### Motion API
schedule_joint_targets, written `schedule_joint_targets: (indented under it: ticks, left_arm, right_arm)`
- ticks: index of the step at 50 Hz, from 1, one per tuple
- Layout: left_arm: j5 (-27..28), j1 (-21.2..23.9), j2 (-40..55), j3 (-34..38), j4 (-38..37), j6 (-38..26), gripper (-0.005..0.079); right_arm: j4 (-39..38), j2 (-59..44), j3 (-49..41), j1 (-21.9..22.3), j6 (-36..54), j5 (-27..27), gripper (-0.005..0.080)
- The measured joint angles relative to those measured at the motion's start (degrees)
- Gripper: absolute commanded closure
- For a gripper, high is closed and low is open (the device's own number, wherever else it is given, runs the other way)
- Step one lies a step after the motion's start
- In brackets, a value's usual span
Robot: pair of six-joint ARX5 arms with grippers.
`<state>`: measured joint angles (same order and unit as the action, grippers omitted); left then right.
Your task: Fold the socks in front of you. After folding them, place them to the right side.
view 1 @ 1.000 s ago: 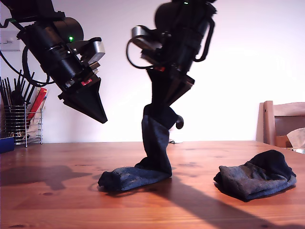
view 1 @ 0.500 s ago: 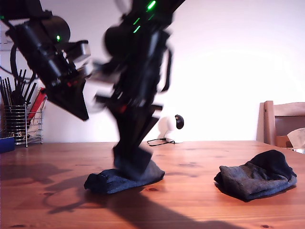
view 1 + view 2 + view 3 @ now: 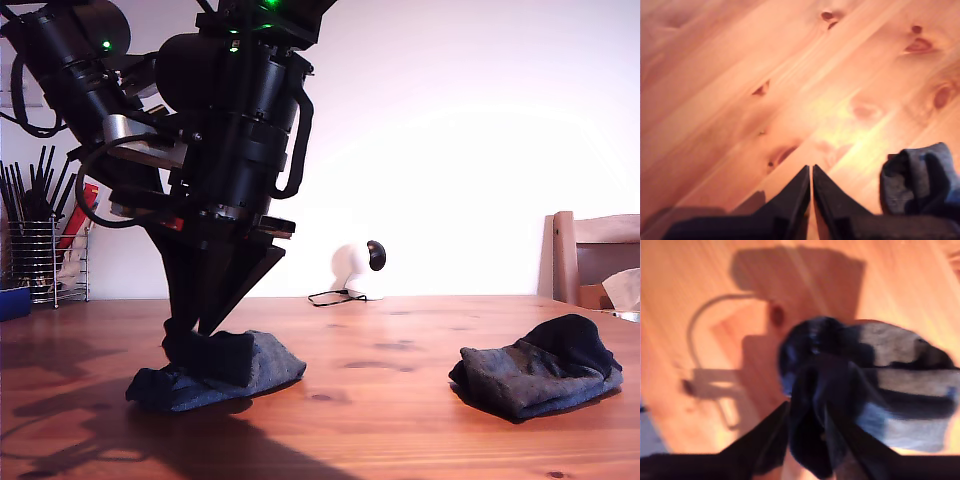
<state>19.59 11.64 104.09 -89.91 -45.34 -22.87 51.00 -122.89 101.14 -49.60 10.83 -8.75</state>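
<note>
Socks lie apart on the wooden table point(image 3: 400, 400): the first sock point(image 3: 215, 370) sits toward the exterior view's left, doubled over on itself in a low heap, and the second sock point(image 3: 535, 378) rests bunched toward the exterior view's right, well clear of both arms.

Largest in the exterior view is the arm over the first sock. It comes down steeply from the top of that view, its thick black body nearly upright, and narrows to my second gripper point(image 3: 200, 335), whose tips meet the top of the heap. In the second wrist view my second gripper point(image 3: 807, 415) has its two dark fingers point(image 3: 765, 440) pinching a dark fold of the first sock point(image 3: 890, 385), with the lighter grey knit spread beyond it on the wood. That picture is blurred.

Behind it, toward the exterior view's left, the other arm point(image 3: 75, 70) slants down from the upper corner; its tip is hidden behind the nearer arm. In the first wrist view my first gripper point(image 3: 811, 175) hangs above bare boards with its fingers point(image 3: 792, 195) pressed together, nothing between them, and a dark sock edge point(image 3: 917, 177) lies just beside it.

A wire rack of utensils point(image 3: 45, 250) stands at the exterior view's left edge, and a chair back point(image 3: 595, 255) at its right edge.
</note>
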Motion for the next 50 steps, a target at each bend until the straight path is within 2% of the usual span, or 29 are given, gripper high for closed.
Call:
schedule_joint_targets:
  ticks: [12, 25, 30, 36, 41, 47, 50]
  left_arm:
    - [3.3, 0.3, 0.0, 0.0, -5.0, -0.3, 0.0763]
    - [5.0, -0.2, 0.0, -0.2, -12.4, 0.2, 0.076]
    - [6.4, -0.2, 0.0, -0.2, -15.8, 1.4, 0.0715]
    - [7.5, 0.0, 0.3, -0.2, -19.1, 1.8, 0.0579]
    - [8.0, 0.0, 1.7, -0.2, -20.1, 3.3, 0.052]
    - [9.2, 0.0, 3.6, -0.2, -20.3, 3.7, 0.0511]
    - [10.4, 0.0, 4.1, 0.0, -19.2, 3.6, 0.0592]
  right_arm:
    - [3.4, 0.0, 0.8, 0.0, -0.3, -3.5, 0.0474]
    - [11.7, 0.0, 11.5, 1.2, 3.5, -5.9, 0.0474]
    - [15.5, 0.1, 13.8, 2.3, 5.5, -5.8, 0.0474]
    - [18.9, 0.2, 13.7, 4.5, 6.9, -5.7, 0.0474]
    - [18.4, 0.2, 13.7, 7.6, 7.6, -5.8, 0.0474]
    - [15.1, 0.2, 13.7, 11.8, 8.5, -6.5, 0.0498]
    - [13.0, 0.2, 13.7, 13.8, 8.6, -8.3, 0.0577]
